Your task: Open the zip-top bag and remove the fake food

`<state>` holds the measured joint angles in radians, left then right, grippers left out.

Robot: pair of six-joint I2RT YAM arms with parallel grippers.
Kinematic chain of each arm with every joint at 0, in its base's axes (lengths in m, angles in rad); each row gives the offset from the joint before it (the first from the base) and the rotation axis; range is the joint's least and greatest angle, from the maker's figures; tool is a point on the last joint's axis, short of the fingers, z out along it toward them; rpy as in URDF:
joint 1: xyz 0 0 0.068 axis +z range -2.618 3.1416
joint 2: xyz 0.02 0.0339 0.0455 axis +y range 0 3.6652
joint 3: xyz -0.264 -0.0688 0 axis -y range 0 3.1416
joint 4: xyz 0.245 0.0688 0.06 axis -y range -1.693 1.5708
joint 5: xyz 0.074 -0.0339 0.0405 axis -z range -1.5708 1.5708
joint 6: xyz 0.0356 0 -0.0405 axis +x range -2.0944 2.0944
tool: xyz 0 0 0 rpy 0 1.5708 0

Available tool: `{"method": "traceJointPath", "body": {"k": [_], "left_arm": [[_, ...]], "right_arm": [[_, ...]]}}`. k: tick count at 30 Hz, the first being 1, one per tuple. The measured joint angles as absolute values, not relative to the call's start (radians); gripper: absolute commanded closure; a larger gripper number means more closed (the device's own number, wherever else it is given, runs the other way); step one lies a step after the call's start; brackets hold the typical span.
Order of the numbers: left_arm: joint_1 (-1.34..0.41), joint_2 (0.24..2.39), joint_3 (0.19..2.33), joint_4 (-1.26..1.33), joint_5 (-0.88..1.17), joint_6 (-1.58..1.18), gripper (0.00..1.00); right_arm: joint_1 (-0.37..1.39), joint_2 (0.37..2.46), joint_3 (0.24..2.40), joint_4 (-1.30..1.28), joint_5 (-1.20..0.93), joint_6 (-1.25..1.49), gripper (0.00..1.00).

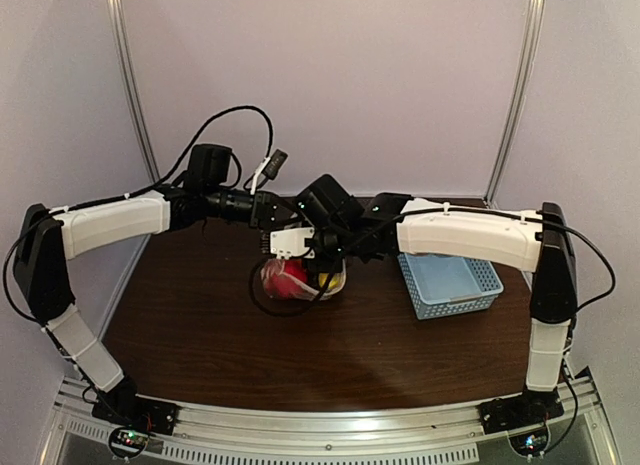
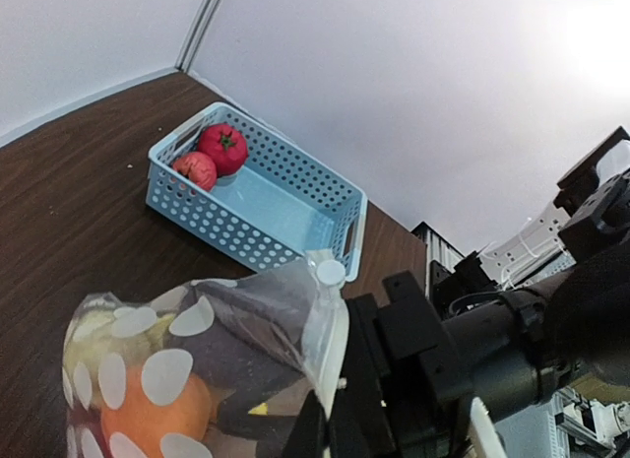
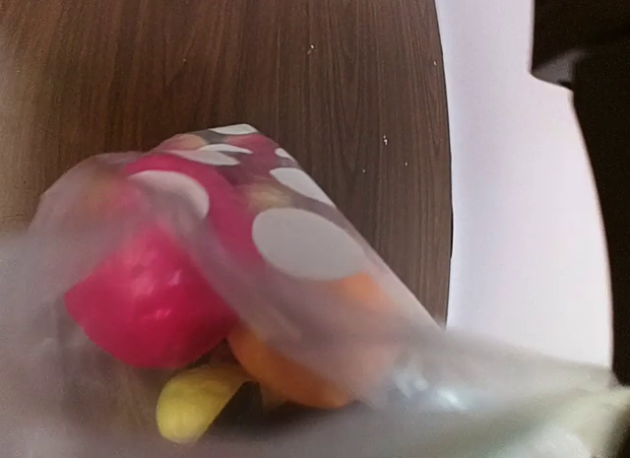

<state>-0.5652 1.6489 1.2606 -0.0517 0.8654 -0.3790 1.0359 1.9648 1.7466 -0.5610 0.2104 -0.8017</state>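
Where my arms meet over the table (image 1: 200, 335), left gripper appears clamped on the white rim of the zip-top bag (image 2: 187, 350); right gripper (image 1: 288, 243) adjacent, part open. Step, I judge: opening, fake food (image 3: 148, 291) inside; next calls for opposing pulls parting the zip.

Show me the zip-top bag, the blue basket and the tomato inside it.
zip-top bag (image 2: 197, 340): left wrist view, dotted side wall.
blue basket (image 2: 212, 220): left wrist view, near perforated wall.
tomato (image 2: 223, 149): left wrist view, red body.
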Motion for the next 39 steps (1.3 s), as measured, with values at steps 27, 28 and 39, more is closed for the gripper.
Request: {"method": "traceJointPath", "body": {"k": [27,28,39], "left_arm": [[-0.543,1.733,1.319,-0.213,0.637,-0.369,1.0],[-0.543,1.734,1.319,-0.213,0.635,-0.369,1.0],[-0.53,1.734,1.321,-0.212,0.605,-0.374,1.0]], "right_arm": [[0.976,2.058,1.805,-0.622,0.157,-0.734,0.3],[0.97,2.064,1.813,-0.627,0.155,-0.725,0.3],[0.919,2.13,1.892,-0.686,0.037,-0.654,0.46]]}}
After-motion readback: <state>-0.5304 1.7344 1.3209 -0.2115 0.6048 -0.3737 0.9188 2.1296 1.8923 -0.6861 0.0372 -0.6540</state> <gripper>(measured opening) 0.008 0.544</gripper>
